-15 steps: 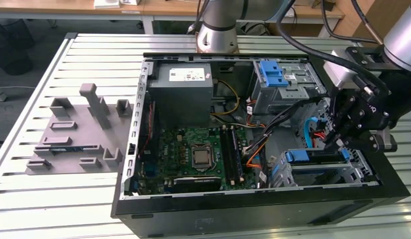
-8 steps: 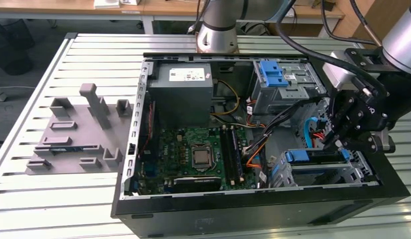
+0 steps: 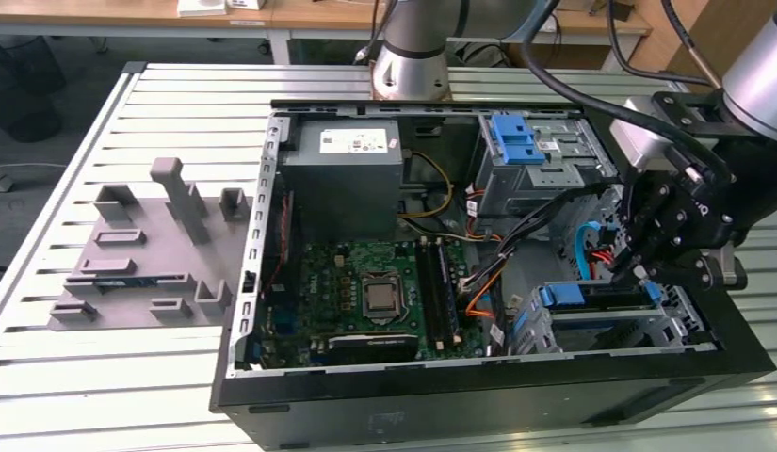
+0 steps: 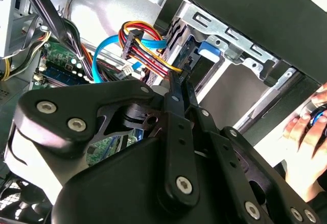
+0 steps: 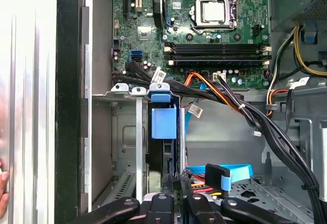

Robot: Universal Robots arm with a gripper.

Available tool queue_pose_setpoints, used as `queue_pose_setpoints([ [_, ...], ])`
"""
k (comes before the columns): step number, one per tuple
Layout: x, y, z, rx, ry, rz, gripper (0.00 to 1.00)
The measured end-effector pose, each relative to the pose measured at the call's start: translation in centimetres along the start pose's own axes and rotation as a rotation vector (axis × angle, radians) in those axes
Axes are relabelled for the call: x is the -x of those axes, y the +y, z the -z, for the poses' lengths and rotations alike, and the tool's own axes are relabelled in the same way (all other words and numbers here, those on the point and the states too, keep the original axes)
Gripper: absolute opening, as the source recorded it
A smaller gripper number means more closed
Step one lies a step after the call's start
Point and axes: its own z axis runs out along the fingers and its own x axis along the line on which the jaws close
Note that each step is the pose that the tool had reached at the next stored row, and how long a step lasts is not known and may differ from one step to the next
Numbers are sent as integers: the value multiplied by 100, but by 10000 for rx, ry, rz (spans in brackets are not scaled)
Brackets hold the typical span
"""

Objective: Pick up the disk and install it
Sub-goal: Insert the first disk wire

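Gripper (image 3: 629, 273) sits low inside the open PC case (image 3: 489, 414), at the drive cage (image 3: 665, 325) on the exterior view's right. In both wrist views its fingers (image 5: 171, 183) are drawn narrow, tips nearly together, reaching into the cage slot. Whether they actually pinch the disk cannot be told.

Disk (image 5: 164, 155) stands on edge in the metal cage, dark body between the cage's steel uprights, blue plastic rail tab (image 5: 163, 119) at its exposed end. In the exterior view the same blue tab (image 3: 567, 295) shows just beside the gripper tip, on the cage's top edge. In the second wrist view the blue tab (image 4: 208, 49) sits in the cage mouth, right past the fingertips (image 4: 180, 78).

Cable bundle of red, yellow and blue leads (image 4: 140, 48) runs close alongside the fingers. A blue flat data cable (image 5: 230, 174) lies just beside the gripper in the first wrist view.

Motherboard (image 3: 369, 292) covers the case floor, power supply (image 3: 350, 165) in the far corner, upper drive bay with blue latch (image 3: 520, 141) next to it. Grey fixture tray (image 3: 143, 254) lies on the slatted table (image 3: 61, 377), right beside the case, on the exterior view's left.

A person's hand (image 4: 309, 132) shows at the edge of the second wrist view, outside the case.
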Motion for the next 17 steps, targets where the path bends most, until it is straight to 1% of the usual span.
queue_pose_setpoints([
  [4, -2, -11, -7, 29, -7, -51, 16],
  [17, -5, -21, -45, 62, -9, -193, 16],
])
